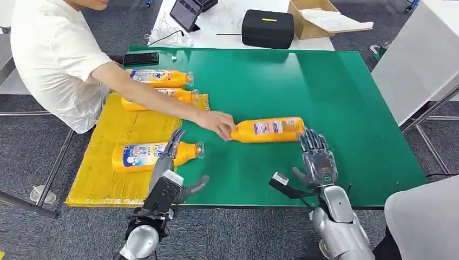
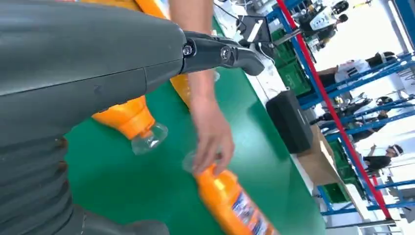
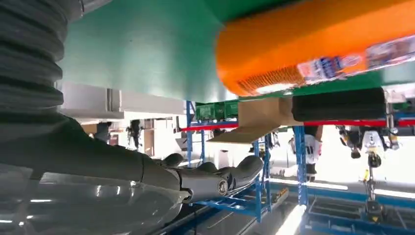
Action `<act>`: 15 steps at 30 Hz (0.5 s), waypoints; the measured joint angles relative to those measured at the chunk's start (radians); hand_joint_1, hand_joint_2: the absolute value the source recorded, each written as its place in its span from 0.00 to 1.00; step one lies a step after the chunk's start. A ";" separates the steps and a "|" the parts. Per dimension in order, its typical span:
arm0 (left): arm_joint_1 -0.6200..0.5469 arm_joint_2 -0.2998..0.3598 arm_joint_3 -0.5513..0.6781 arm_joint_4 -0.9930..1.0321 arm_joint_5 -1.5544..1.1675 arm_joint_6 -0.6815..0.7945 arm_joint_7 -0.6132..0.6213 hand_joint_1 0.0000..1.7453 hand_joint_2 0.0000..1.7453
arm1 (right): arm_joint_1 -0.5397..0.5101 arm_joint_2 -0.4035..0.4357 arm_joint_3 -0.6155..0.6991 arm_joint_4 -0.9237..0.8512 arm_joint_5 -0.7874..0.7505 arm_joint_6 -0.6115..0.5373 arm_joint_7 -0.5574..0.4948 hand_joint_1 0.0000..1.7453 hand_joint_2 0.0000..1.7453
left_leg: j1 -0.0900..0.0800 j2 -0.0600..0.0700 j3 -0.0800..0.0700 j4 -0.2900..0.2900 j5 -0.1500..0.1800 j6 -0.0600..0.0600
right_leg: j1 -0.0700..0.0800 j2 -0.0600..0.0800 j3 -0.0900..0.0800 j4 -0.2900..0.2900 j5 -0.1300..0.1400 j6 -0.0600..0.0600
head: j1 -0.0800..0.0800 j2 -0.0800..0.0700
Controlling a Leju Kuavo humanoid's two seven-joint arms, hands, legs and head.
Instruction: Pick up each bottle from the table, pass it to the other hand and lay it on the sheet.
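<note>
An orange bottle (image 1: 268, 130) (image 2: 230, 200) (image 3: 313, 44) lies on its side in the middle of the green table (image 1: 335, 81). A person's hand (image 1: 216, 123) (image 2: 210, 137) holds it at the cap end. My right hand (image 1: 316, 157) (image 3: 98, 161) is open just in front of the bottle's base, fingers spread and pointing at it. My left hand (image 1: 173, 168) (image 2: 73, 73) is open, its fingers reaching over the neck of another orange bottle (image 1: 146, 156) (image 2: 132, 120) lying on the yellow sheet (image 1: 108, 173). Two more bottles (image 1: 159, 78) (image 1: 168, 96) lie at the sheet's far end.
The person leans in from the left, with an arm stretched across the sheet. A black phone (image 1: 141, 58) lies at the table's far left corner. Behind the table are a black case (image 1: 267, 28), a cardboard box (image 1: 314, 16) and a tablet (image 1: 185, 12). A white table (image 1: 417, 59) stands to the right.
</note>
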 measured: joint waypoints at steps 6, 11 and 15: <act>-0.006 -0.011 -0.029 0.017 -0.032 0.036 -0.005 0.00 1.00 | -0.047 -0.016 0.045 0.062 0.003 0.000 -0.003 0.00 1.00 | 0.000 0.000 0.000 0.000 0.000 0.000 | 0.000 0.000 0.000 0.000 0.000 0.000 | 0.000 0.000; -0.025 -0.027 -0.057 0.041 -0.028 0.034 -0.008 0.00 1.00 | -0.100 -0.014 0.085 0.126 0.001 0.000 0.004 0.00 1.00 | 0.000 0.000 0.000 0.000 0.000 0.000 | 0.000 0.000 0.000 0.000 0.000 0.000 | 0.000 0.000; -0.060 -0.042 -0.080 0.070 -0.009 0.028 -0.017 0.00 1.00 | -0.185 0.002 0.109 0.233 -0.020 0.023 0.008 0.00 1.00 | 0.000 0.000 0.000 0.000 0.001 0.001 | 0.000 0.000 0.000 0.000 0.001 0.001 | 0.000 0.000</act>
